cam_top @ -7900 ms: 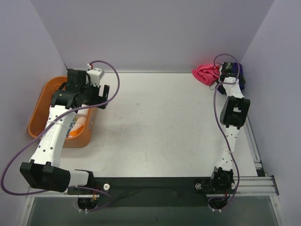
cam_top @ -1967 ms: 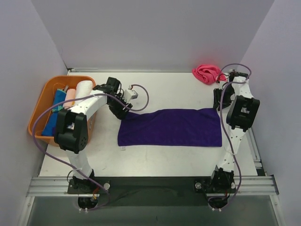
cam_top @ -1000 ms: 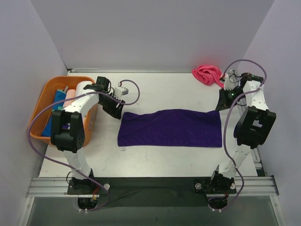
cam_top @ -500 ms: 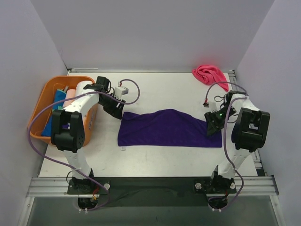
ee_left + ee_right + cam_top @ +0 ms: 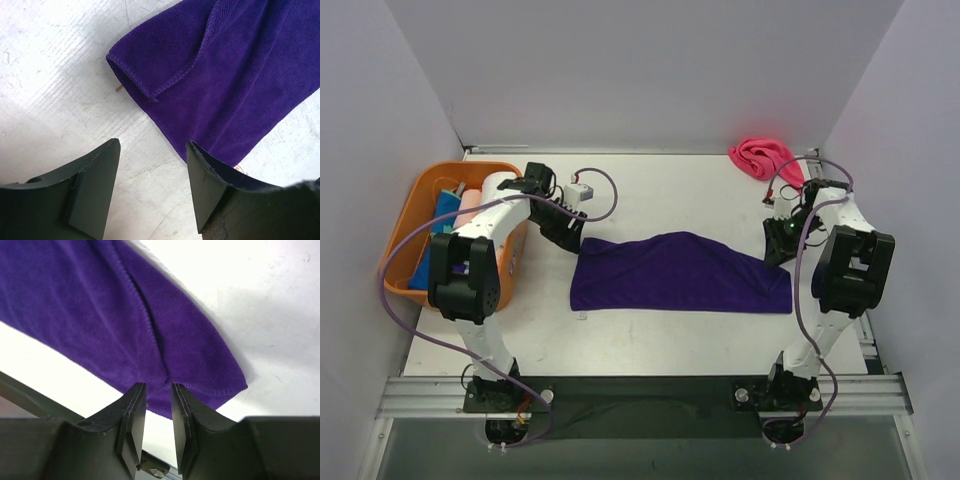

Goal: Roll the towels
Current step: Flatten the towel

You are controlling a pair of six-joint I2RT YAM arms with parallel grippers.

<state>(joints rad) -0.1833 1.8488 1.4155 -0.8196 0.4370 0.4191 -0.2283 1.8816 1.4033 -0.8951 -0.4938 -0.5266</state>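
A dark purple towel lies flat across the middle of the table, its far right corner drawn in so the far edge slopes down to the right. My left gripper hovers open just off the towel's far left corner, where a small flap is folded over. My right gripper hangs over the towel's right end, jaws a narrow gap apart, with no cloth seen between them. A crumpled hot pink towel lies at the back right.
An orange basket stands at the left edge, holding rolled towels: a pale one and a blue one. Purple cables loop from both arms. A metal rail runs along the table's right edge.
The right gripper came down from the back right onto the towel's right end, then drew back a little. The towel's far right corner got pulled in. The left arm came down.
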